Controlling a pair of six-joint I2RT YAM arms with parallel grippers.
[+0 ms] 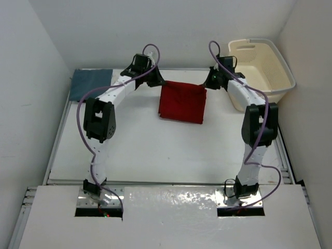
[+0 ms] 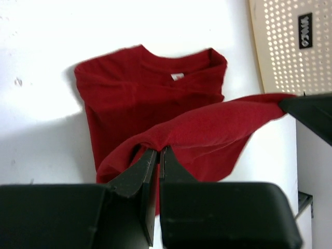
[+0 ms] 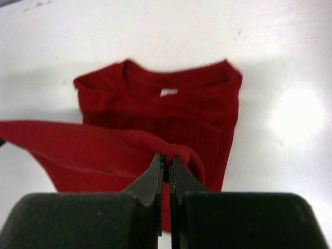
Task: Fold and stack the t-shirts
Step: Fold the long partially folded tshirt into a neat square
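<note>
OK, hidden bits first. In the top view both sets of jaws sit under the wrist housings and can't be read. The wrist views settle it. The left gripper (image 2: 161,150) is pinched tight on a raised hem of the red shirt (image 1: 181,102), and the right gripper (image 3: 167,157) is pinched tight on the same hem. The hem is stretched between them, off the table (image 1: 155,150). That lifted flap covers the near part of the shirt in both wrist views. The collar and tag show beyond it.

The red shirt lies at 12 o'clock from table centre, with the grippers at its two far corners. The blue shirt (image 1: 92,84) lies flat at 10 o'clock, in the far left corner, well apart from the red one.

The basket (image 1: 270,67) is at 2 o'clock, past the right arm. The left wrist view cuts off most of it. Seen from above, its inside is bare perforated plastic.
</note>
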